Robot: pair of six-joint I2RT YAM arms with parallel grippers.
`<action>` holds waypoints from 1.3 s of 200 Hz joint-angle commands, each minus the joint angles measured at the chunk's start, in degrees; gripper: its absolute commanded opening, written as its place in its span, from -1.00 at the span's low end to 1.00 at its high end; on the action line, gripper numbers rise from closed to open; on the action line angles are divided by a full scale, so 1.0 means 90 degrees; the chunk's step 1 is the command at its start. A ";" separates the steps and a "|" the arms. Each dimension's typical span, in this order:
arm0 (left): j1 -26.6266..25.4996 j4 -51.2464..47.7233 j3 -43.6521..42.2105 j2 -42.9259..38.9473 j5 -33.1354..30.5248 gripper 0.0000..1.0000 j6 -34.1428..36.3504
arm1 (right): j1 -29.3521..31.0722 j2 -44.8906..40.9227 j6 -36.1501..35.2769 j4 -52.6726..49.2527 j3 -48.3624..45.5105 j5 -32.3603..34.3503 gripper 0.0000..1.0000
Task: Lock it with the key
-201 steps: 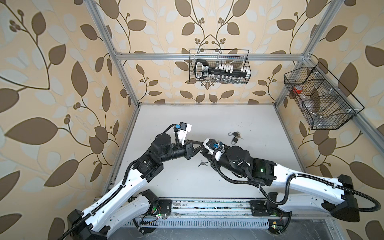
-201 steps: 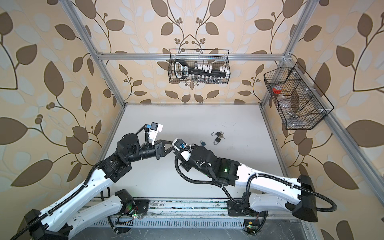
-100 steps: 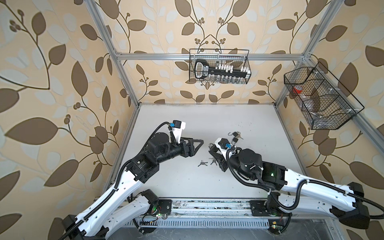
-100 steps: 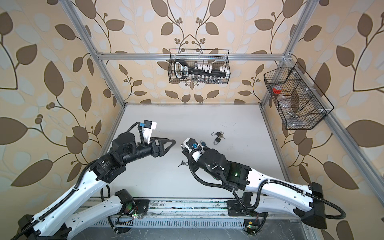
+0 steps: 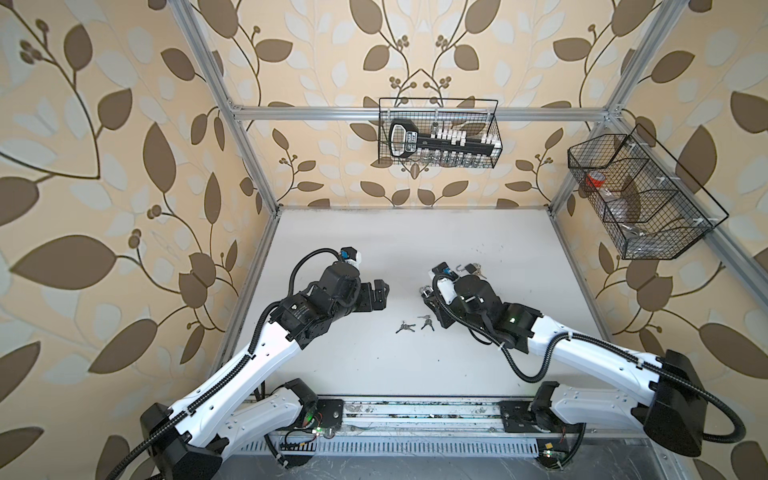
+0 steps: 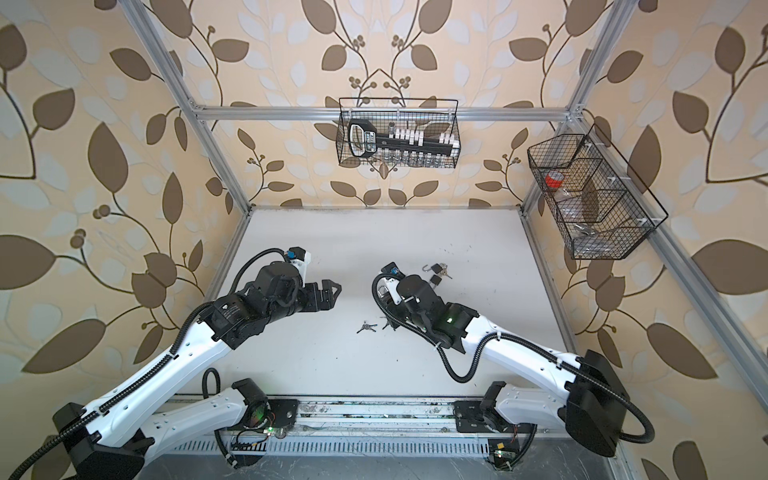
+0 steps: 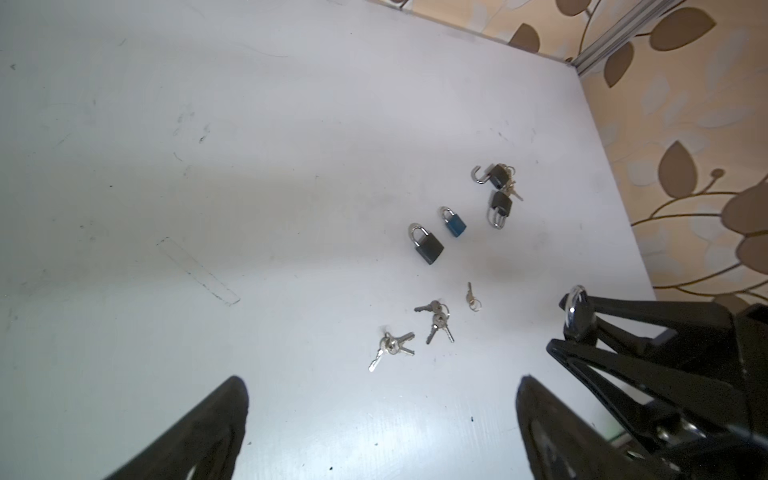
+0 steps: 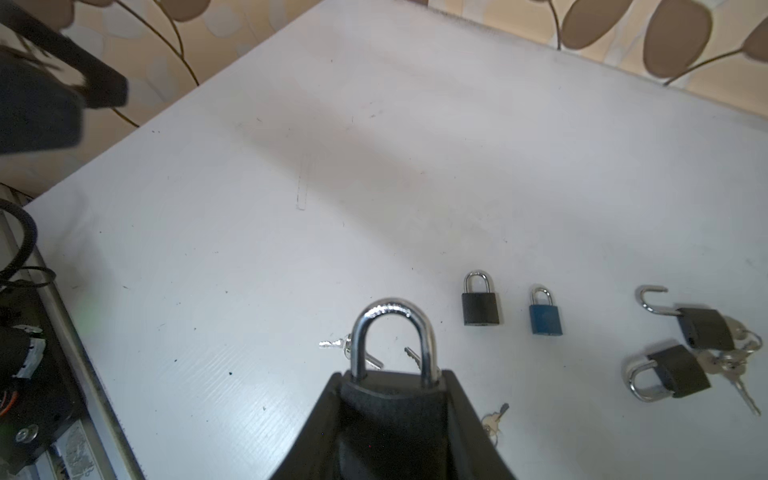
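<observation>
Black left gripper (image 7: 380, 386) hung wide and empty above the table (image 7: 208, 166); key bunches (image 7: 392, 347) lay loose mid-table, none picked up. The right gripper (image 8: 392, 376) clamped a black padlock (image 8: 392, 399), shackle apparently seated, no key visibly inserted. Fetching, inserting and turning a key all seemingly remained to do

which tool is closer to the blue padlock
Right. The right tool, gripping a black padlock, is close to the blue padlock; the open left tool is farther, beyond the loose key bunches.
</observation>
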 commanded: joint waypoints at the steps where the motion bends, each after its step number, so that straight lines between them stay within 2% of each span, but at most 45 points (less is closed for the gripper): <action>1: -0.0014 -0.0173 -0.0123 -0.0014 -0.0579 0.98 -0.0013 | -0.0148 0.0452 0.0203 -0.0002 0.0395 -0.0507 -1.00; 40: -0.0014 0.0803 -0.0923 -0.0352 -0.0603 0.98 -0.0603 | -0.0270 0.1320 0.0300 0.0119 0.0707 -0.0668 -1.00; 74: 0.0021 0.1227 -0.1244 -0.0359 -0.0615 0.98 -0.0385 | -0.0349 0.2095 0.0299 0.0025 0.1060 -0.0703 -1.00; 94: 0.0197 0.1048 -0.1221 -0.0238 -0.0238 0.98 -0.0288 | -0.0390 0.2583 0.0246 -0.0177 0.1366 -0.0685 -1.00; 107: 0.0467 0.1060 -0.1278 -0.0218 0.0285 0.98 -0.0271 | -0.0417 0.2920 0.0205 -0.0403 0.1624 -0.0690 -1.00; 140: 0.1624 0.1680 -0.1924 -0.0737 0.1867 0.98 -0.0581 | -0.0440 0.3673 0.0129 -0.0804 0.2241 -0.0722 -1.00; 160: 0.2141 0.1806 -0.2169 -0.0969 0.2386 0.98 -0.0698 | -0.0471 0.4019 0.0114 -0.0984 0.2598 -0.0654 -1.00; 260: 0.2207 0.1698 -0.2224 -0.1155 0.2515 0.98 -0.0661 | -0.0508 0.5090 -0.0127 -0.1625 0.3757 -0.0397 -0.96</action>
